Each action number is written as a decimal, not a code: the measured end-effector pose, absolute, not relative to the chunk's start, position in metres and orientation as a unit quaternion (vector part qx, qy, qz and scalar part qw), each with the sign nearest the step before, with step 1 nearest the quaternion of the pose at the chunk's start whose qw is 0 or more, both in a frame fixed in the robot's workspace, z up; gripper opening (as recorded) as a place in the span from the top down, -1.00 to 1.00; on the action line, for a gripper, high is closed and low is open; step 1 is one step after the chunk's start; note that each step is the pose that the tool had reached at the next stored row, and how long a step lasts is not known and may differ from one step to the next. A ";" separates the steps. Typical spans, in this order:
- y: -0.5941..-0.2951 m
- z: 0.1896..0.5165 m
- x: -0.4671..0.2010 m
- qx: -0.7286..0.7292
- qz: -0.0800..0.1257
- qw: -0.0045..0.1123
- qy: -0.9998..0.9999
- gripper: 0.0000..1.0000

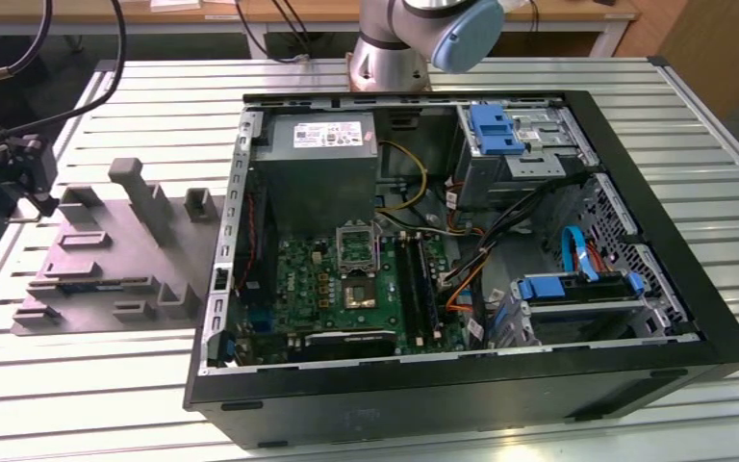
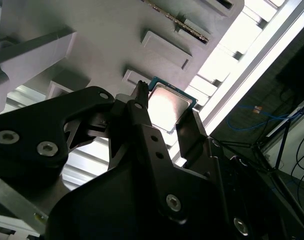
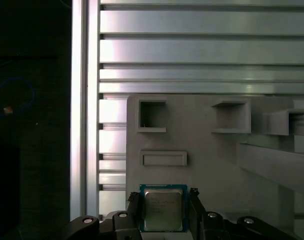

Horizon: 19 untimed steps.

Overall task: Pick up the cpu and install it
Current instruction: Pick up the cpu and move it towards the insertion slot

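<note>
Plainly the tool is clenched on the cpu. In both wrist views its two dark fingers press against opposite edges of the chip. The chip sits right between the tips, its pale metal face turned toward the cameras. Beneath the tool lies the grey plastic fixture, resting on the slatted worktop. Whether the chip is clear of the fixture or touching it I cannot tell. The open computer case stands well away from the tool.

The chip looks light, thin and stiff, so weight should be no trouble. The likelier risk is slipping or tilting, since the hold is only on narrow rims. Its smooth lid probably offers little friction, and the underside contacts are likely delicate. The edge grip seems the right one: opposite sides, centred, both faces untouched.
</note>
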<state>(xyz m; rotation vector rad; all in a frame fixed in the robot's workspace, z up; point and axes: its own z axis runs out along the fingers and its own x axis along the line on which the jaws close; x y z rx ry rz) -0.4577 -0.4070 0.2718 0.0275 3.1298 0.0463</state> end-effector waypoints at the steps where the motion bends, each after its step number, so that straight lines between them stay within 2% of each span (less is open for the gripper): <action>1: -0.407 0.272 -0.458 0.009 0.015 0.006 1.000 0.06; 19: -0.407 0.277 -0.458 0.009 0.014 0.006 1.000 0.06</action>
